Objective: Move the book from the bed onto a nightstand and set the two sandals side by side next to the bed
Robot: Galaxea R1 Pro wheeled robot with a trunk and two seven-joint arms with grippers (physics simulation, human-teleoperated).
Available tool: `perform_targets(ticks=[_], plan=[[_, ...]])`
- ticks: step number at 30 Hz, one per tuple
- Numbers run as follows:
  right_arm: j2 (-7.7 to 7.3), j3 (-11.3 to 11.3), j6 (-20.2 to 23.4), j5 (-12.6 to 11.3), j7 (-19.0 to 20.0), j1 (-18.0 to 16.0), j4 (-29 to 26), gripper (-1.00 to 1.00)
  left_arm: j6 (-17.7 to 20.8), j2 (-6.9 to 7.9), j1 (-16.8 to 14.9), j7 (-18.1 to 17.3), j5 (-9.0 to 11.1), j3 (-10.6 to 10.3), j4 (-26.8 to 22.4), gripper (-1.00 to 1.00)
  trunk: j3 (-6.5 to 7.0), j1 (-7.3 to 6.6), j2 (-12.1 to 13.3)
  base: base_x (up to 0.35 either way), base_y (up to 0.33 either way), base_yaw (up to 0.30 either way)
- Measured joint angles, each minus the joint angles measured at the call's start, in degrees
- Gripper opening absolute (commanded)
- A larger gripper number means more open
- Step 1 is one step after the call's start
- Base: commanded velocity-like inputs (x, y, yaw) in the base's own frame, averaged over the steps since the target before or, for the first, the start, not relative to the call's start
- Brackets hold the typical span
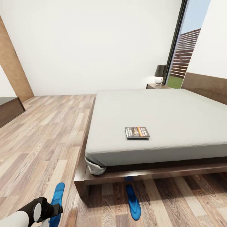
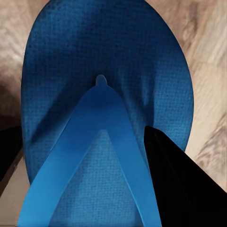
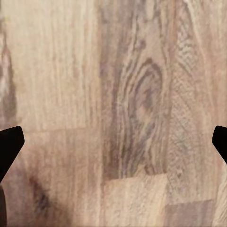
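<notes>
Left end effector [image 1: 52, 210] sits at lower left of the head frame, right on top of a blue sandal [image 1: 58, 195] that lies on the floor [image 1: 37, 151]. The sandal's long axis runs up-frame from the arm, slightly tilted right, heel end away. In the left wrist view the sandal [image 2: 104, 109] sits very close with its Y strap centred; one dark finger [image 2: 175, 179] lies over the sole beside the strap and another shows at the frame's lower-left edge. They straddle the sandal, but I cannot tell whether they are clamped on it or just around it.

Second sandal [image 1: 133, 201] lies lower centre of the head frame, on the floor beside the bed frame, its far end tucked under the frame edge, long axis near vertical in frame. The two sandals are well apart, the bed corner between them, so the pair is not yet side by side. The left arm is the nearer one to both.

Right end effector [image 3: 113, 142] hangs released, tips wide at both frame edges, over bare planks, holding nothing.

Farther up, the book [image 1: 137, 132] lies flat on the bed [image 1: 176, 110], mid-frame, near the mattress's front edge. Nightstand [image 1: 156, 86] with a lamp [image 1: 160, 75] stands at the far side, upper right, by the window.
</notes>
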Motion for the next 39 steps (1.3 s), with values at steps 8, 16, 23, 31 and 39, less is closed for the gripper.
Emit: perform_targets(ticks=[8,16,23,31,39], plan=[[-0.44,-0.07,0.15,-0.04,-0.86,0.0,0.05,1.0,3.03,0.12,0.05,-0.06,0.06,-0.17,0.09,-1.0,0.0,0.0,0.0,0.0,0.0,0.0],[0.32,-0.25,0.65,-0.42,-23.98,-0.01,0.6,1.0,3.34,0.21,0.06,-0.35,0.06,-0.2,0.12,-1.0,0.0,0.0,0.0,0.0,0.0,0.0],[3.92,-0.43,0.63,-0.67,-50.72,-0.01,0.82,1.0,3.37,0.65,0.05,-0.62,0.05,-0.24,0.12,-1.0,0.0,0.0,0.0,0.0,0.0,0.0],[4.84,-0.51,1.5,-0.67,-66.79,-0.01,0.09,1.0,3.38,0.79,0.03,-0.61,0.07,-0.27,0.05,-1.0,0.0,0.0,0.0,0.0,0.0,0.0],[5.49,-0.51,1.53,-0.71,-64.38,-0.09,-0.28,1.0,3.38,0.83,0.05,-0.57,0.07,-0.28,0.1,-1.0,0.0,0.0,0.0,0.0,0.0,0.0]])
